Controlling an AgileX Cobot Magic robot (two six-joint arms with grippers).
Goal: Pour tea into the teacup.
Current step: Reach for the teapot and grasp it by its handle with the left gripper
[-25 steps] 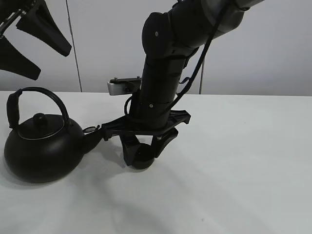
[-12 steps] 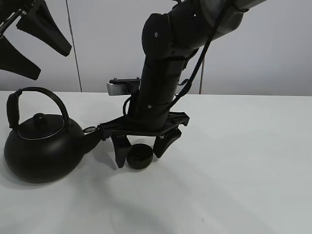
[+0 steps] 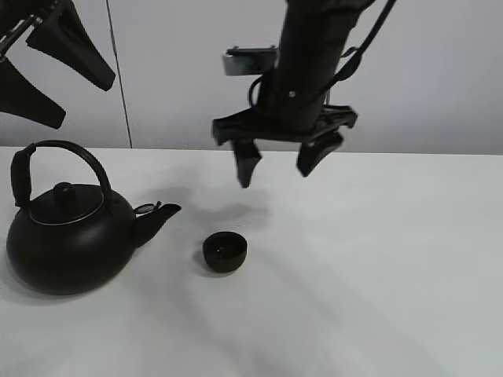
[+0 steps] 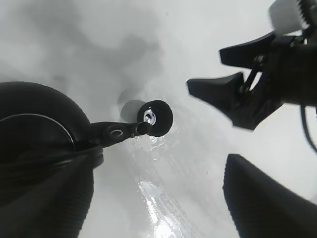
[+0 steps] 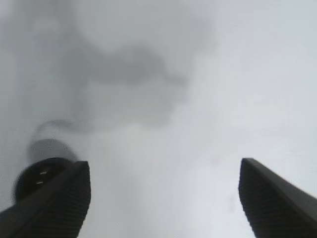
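The teacup (image 3: 225,251), a tiny round black bowl, stands upright on the white table (image 3: 377,259) just right of the kettle's spout (image 3: 157,218). The big black kettle (image 3: 67,239) with its arched handle sits at the left. My right gripper (image 3: 275,174) is open and empty, hanging well above and a little right of the cup. My left gripper (image 3: 88,104) is open and empty, high above the kettle. The left wrist view shows the kettle (image 4: 34,129), the cup (image 4: 156,118) and my right gripper (image 4: 247,94). The right wrist view shows the cup (image 5: 42,173) beside one finger (image 5: 49,208).
A plain pale wall (image 3: 440,78) stands behind the table's far edge. A wet glossy streak (image 4: 153,193) shows on the table near the cup in the left wrist view.
My right gripper opened off the teacup, then rose up and to the right. The cup stays on the table by the spout. The kettle and left gripper have not moved.
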